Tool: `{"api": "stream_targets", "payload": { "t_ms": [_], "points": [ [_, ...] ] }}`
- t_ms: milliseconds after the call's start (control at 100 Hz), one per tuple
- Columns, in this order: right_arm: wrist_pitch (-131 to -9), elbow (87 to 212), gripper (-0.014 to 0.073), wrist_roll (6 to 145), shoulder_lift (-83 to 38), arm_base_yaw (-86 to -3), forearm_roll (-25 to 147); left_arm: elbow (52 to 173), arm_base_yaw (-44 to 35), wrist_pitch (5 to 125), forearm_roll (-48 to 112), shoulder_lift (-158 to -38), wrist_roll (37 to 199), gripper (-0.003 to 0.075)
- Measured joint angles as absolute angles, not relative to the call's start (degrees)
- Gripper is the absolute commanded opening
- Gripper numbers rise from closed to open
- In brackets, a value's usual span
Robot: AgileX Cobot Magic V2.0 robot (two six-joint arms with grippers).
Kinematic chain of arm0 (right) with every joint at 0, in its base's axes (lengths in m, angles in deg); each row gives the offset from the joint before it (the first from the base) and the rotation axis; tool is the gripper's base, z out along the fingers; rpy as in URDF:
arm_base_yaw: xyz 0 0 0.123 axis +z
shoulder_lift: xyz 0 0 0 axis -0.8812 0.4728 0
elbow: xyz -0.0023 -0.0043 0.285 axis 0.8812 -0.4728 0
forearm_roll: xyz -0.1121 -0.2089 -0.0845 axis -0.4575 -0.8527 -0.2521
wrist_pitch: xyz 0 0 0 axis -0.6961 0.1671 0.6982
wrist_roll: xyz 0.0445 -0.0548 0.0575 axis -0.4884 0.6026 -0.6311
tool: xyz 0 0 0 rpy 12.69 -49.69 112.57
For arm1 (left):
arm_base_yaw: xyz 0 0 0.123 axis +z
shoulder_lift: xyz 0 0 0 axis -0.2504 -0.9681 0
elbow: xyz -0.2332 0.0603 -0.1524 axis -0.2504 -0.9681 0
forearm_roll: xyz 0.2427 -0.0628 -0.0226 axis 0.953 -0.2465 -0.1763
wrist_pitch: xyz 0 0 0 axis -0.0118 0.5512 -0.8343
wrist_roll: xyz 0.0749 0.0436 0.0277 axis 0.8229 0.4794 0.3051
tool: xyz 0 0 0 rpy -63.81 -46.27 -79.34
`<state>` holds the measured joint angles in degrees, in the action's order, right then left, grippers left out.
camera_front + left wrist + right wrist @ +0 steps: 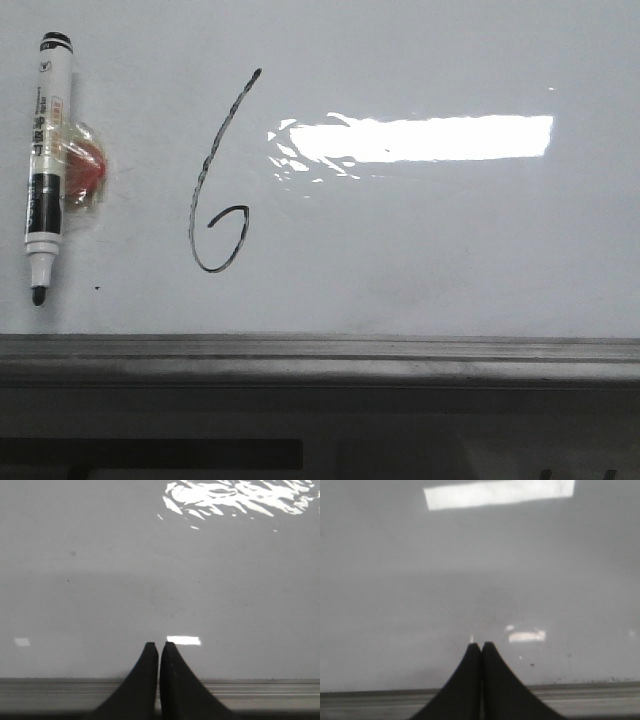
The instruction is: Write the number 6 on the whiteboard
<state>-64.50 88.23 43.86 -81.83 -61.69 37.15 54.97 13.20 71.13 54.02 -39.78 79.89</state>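
The number 6 (215,190) is drawn in thin black line on the whiteboard (450,250), left of the bright glare. A white and black marker (47,160) lies tip down at the far left, with tape and a red piece beside it. Neither gripper shows in the front view. My left gripper (159,646) is shut and empty over bare whiteboard (100,580), above the grey ledge. My right gripper (481,646) is shut and empty over bare whiteboard (395,580). The 6 and the marker do not show in either wrist view.
A grey metal ledge (320,358) runs along the board's lower edge; it also shows in the left wrist view (50,692) and the right wrist view (370,702). A tiny black dot (97,289) sits right of the marker's tip. Glare (420,138) covers the board's upper middle.
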Motion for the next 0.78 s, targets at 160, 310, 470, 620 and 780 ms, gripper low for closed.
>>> {"api": "stream_targets", "payload": {
  "t_ms": [160, 310, 470, 620, 780],
  "points": [
    [-64.3, 88.3, -0.0053, 44.2, -81.8, -61.7, 37.1, 55.0, 13.2, 71.1, 54.0, -39.8, 79.9, -0.0019],
    [-64.0, 88.3, -0.0053, 44.2, -81.8, -61.7, 37.1, 55.0, 13.2, 71.1, 54.0, -39.8, 79.8, -0.0019],
    [-63.9, 88.3, -0.0053, 44.2, -81.8, -61.7, 37.1, 55.0, 13.2, 71.1, 54.0, -39.8, 79.8, -0.0019],
    [-63.9, 88.3, -0.0053, 44.2, -81.8, -61.7, 37.1, 55.0, 13.2, 71.1, 54.0, -39.8, 79.8, -0.0019],
    [-63.9, 88.3, -0.0054, 44.2, -81.8, -61.7, 37.1, 55.0, 13.2, 71.1, 54.0, -39.8, 79.8, -0.0019]
  ]
}}
